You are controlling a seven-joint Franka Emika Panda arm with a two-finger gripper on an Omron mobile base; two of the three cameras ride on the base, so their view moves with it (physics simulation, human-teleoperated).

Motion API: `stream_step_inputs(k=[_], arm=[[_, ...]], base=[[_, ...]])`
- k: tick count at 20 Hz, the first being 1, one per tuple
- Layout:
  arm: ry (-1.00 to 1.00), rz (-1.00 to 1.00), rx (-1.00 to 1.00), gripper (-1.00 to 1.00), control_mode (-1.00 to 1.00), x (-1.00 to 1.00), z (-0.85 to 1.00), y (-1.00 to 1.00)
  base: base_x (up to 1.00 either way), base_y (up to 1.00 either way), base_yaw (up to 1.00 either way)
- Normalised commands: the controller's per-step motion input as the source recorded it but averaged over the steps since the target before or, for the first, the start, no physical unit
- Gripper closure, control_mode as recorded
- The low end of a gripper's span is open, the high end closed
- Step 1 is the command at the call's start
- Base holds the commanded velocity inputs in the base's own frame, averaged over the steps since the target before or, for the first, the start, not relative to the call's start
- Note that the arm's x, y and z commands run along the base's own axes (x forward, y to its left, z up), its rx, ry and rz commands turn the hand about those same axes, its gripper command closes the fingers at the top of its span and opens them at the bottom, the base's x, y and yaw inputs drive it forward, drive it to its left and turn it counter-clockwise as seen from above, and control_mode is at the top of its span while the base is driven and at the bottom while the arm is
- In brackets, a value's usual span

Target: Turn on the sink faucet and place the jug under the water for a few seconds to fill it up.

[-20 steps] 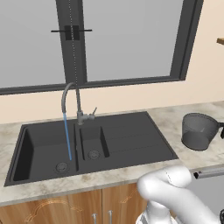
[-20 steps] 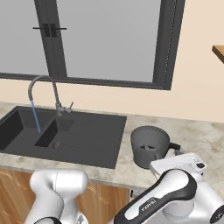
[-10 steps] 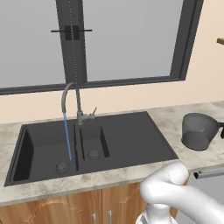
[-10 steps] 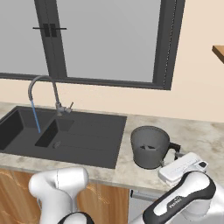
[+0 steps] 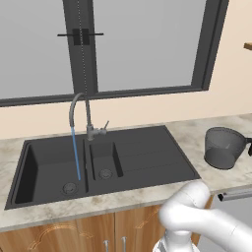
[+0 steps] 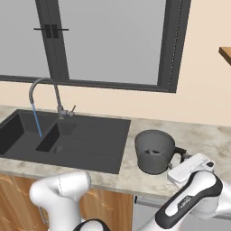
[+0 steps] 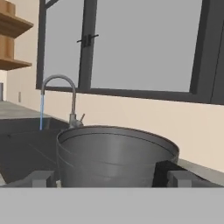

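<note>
Left base view: black sink [image 5: 147,162] set into a speckled stone counter [image 5: 192,130] under a large window [image 5: 142,44]. Grey sink faucet [image 5: 81,113] arching to the left, with the water [image 5: 76,153] falling as a thin blue line into the left basin, beside the drain. Jug [image 5: 224,147] upright on the counter, well right of the sink and apart from it. White arm rising at the lower right.

Right base view: same sink [image 6: 90,135], faucet [image 6: 47,97] and blue water [image 6: 36,120] at the left. Jug [image 6: 154,151] standing on the counter just right of the sink's edge, black handle turned to the right. White hand of the arm low at the right, just beside that handle; fingers hidden here.

Hand view: jug [image 7: 116,155] close and centred, rim wide. Gripper [image 7: 111,178] spread wide, one dark finger tip [image 7: 41,178] left of the jug wall and the other at the right, near the handle; contact with the jug impossible to tell. Faucet [image 7: 61,98] and water [image 7: 42,111] beyond, at the left. Wooden shelves [image 7: 13,43] at the upper left.
</note>
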Motion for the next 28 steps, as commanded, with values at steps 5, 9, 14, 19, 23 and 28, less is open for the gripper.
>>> stream_step_inputs(k=[5,9,14,19,23,28], arm=[[0.00,-0.06,0.00,-1.00,-1.00,0.36,-0.10,-0.36],[0.00,-0.04,0.00,-1.00,-1.00,0.39,-0.11,-0.41],[0.01,-0.01,0.00,-1.00,-1.00,0.39,-0.27,-0.28],[0.00,0.00,0.00,-1.00,-1.00,0.31,-0.31,-0.11],[0.00,0.04,0.00,-1.00,-1.00,0.04,-0.19,0.00],[0.00,0.08,-0.02,-1.00,-1.00,0.00,-0.08,0.18]], base=[[0.00,0.00,0.00],[0.00,0.00,0.00],[0.00,0.00,0.00],[0.00,0.00,0.00],[0.00,0.00,0.00],[0.00,0.00,0.00]])
